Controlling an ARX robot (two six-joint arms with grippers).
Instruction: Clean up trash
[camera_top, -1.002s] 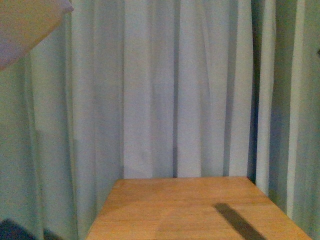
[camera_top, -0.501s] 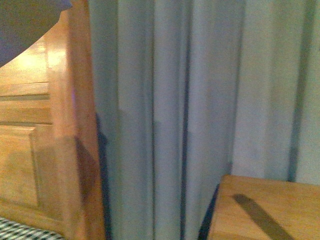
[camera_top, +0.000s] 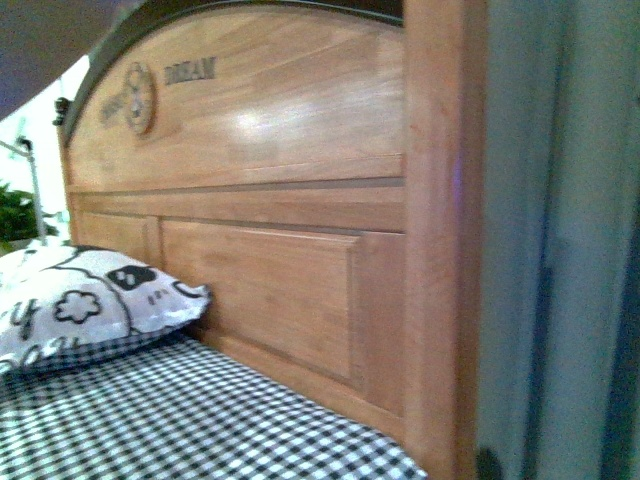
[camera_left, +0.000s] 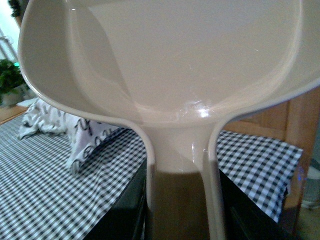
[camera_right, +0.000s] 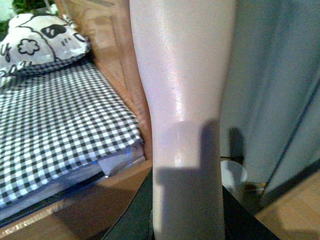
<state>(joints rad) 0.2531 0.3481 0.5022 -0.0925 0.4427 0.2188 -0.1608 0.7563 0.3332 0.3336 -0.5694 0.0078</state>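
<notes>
Left gripper (camera_left: 182, 212): pinching dustpan (camera_left: 175, 60) handle
Right gripper (camera_right: 187, 212): pinching pale handle (camera_right: 182, 75) — tool unclear
Pillow (camera_top: 80, 305): left — beside headboard (camera_top: 260, 200)

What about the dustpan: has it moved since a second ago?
Yes: the dustpan swung left with the turning robot; its edge now overlaps the headboard, previously the curtain.

Very little of the robot's own body can be seen. In the left wrist view the left gripper (camera_left: 182, 220) appears only as two matte black jaws with flat sides and straight, slanted edges. In the right wrist view the right gripper (camera_right: 187, 220) looks the same: black, smooth, in shadow, finer details too dark to tell.
</notes>
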